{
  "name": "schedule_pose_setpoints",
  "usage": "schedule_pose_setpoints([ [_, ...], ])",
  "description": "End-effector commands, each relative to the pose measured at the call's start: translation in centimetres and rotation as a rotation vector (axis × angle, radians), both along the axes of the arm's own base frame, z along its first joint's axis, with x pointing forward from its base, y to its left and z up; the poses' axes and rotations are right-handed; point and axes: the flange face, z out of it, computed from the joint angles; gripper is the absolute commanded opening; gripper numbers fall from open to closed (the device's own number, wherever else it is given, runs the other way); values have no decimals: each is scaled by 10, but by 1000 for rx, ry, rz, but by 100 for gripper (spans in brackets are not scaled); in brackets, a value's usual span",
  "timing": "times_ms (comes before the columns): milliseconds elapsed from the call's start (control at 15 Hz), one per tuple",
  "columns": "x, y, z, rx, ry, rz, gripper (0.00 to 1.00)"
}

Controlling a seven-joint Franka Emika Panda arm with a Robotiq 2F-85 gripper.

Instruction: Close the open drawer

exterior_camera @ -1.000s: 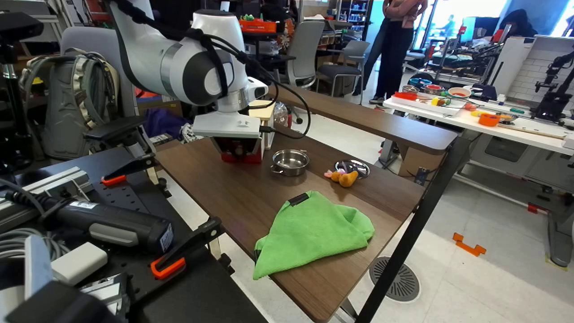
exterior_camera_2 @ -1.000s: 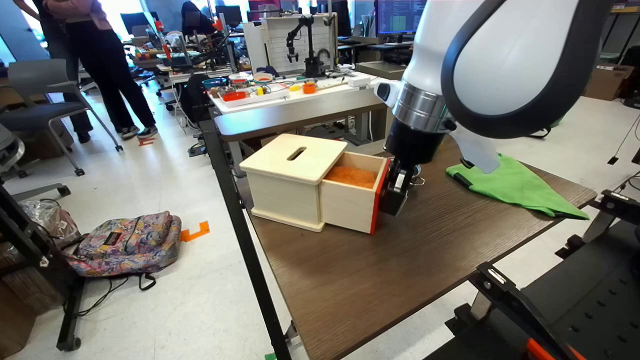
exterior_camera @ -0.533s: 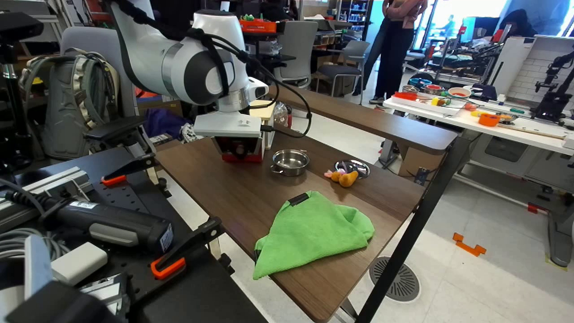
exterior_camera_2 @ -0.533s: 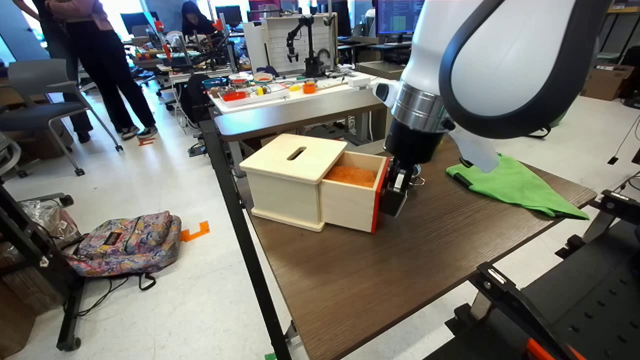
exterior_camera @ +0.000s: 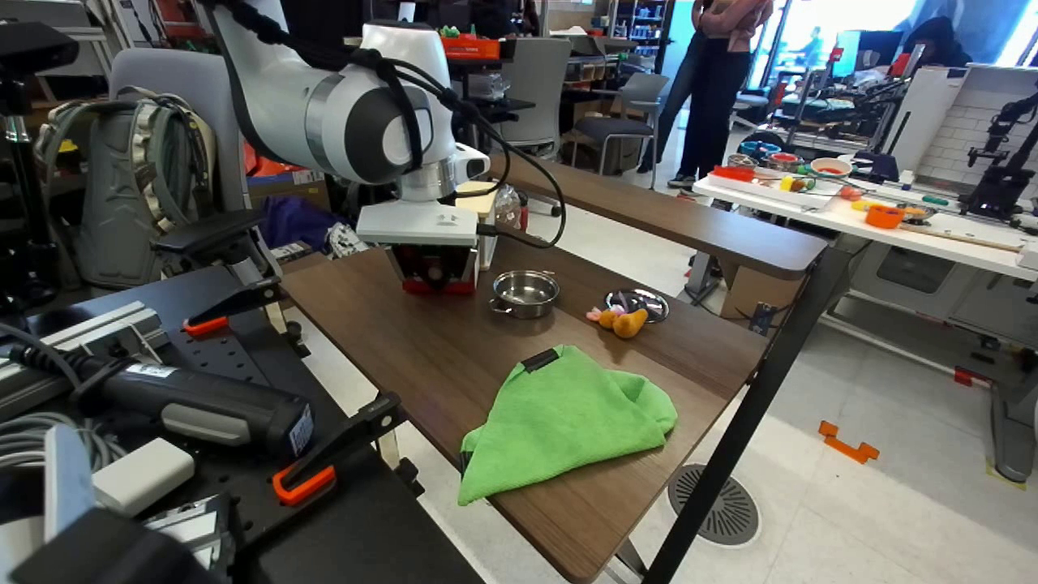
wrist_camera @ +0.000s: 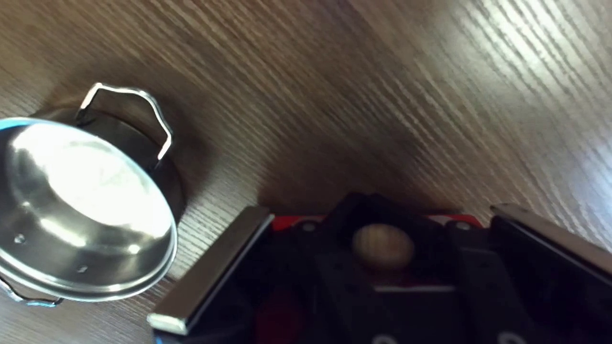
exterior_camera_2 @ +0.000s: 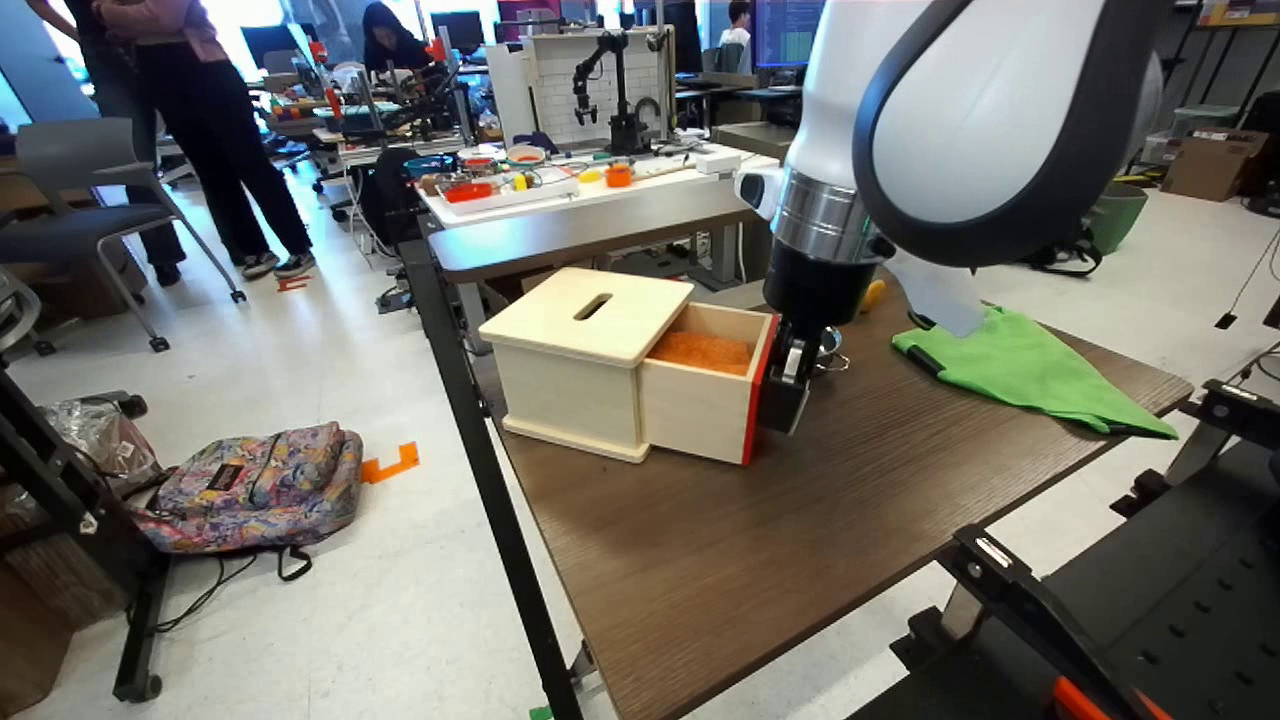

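The drawer of the pale wooden box stands pulled out partway, with something orange inside it. Its red front faces my gripper, which sits low right in front of it; whether they touch I cannot tell. In the wrist view the two fingertips of the gripper stand a little apart, so it is not fully shut. A round wooden knob shows in the gap behind those tips, between the finger links. An exterior view has only a strip of the red front under the hand.
A small metal pot with handles stands close beside the drawer. Farther along the table lie a shiny plate, toy food and a green cloth. The box is near a table edge.
The arm and hand have shifted slightly toward the box, mostly in the last half second. The drawer stands practically where it was. The pot and cloth have not moved.
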Motion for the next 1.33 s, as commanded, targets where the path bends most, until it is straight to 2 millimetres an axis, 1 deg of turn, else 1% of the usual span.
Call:
schedule_pose_setpoints([
  [0, 23, 7, 3, -4, -18, 11, 2],
  [267, 23, 17, 10, -9, -14, 30, 2],
  [800, 17, 27, 22, -12, -22, 46, 2],
  [1000, 19, 44, 36, -5, -46, 72, 2],
  [1267, 22, 48, 41, -12, -60, 77, 2],
])
